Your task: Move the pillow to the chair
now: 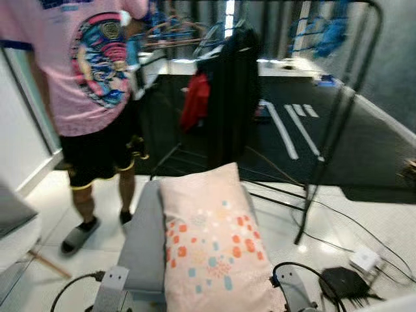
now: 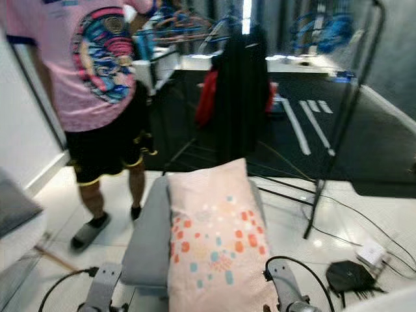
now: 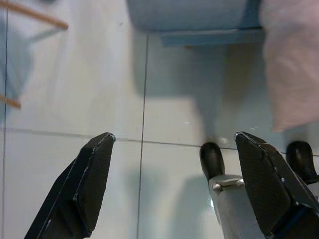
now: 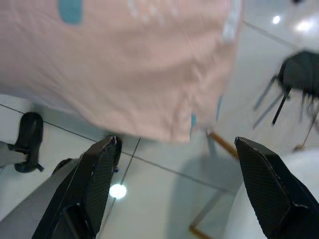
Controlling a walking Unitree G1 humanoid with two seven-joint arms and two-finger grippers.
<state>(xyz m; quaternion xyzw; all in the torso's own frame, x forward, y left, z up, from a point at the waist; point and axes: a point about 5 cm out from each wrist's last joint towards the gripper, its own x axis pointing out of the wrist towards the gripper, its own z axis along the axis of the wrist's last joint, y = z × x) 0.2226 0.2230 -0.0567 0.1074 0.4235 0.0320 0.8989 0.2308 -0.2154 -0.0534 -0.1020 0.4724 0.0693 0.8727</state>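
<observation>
Pink pillow with red and blue dots (image 1: pixel 214 244) lies lengthwise on the grey padded chair (image 1: pixel 144 240).
Left gripper (image 3: pixel 172 186) and right gripper (image 4: pixel 174 191) spread wide, holding nothing; no readable writing.

A person (image 1: pixel 91 71) in a pink shirt (image 1: pixel 78 58) and black shorts (image 1: pixel 101 153) stands at the floor's (image 1: pixel 383 227) left side. Dark clothes (image 1: pixel 231 91) hang on a rack (image 1: pixel 338 123) behind. A black adapter (image 1: pixel 342 281) with cables (image 1: pixel 338 221) lies at the right.
</observation>
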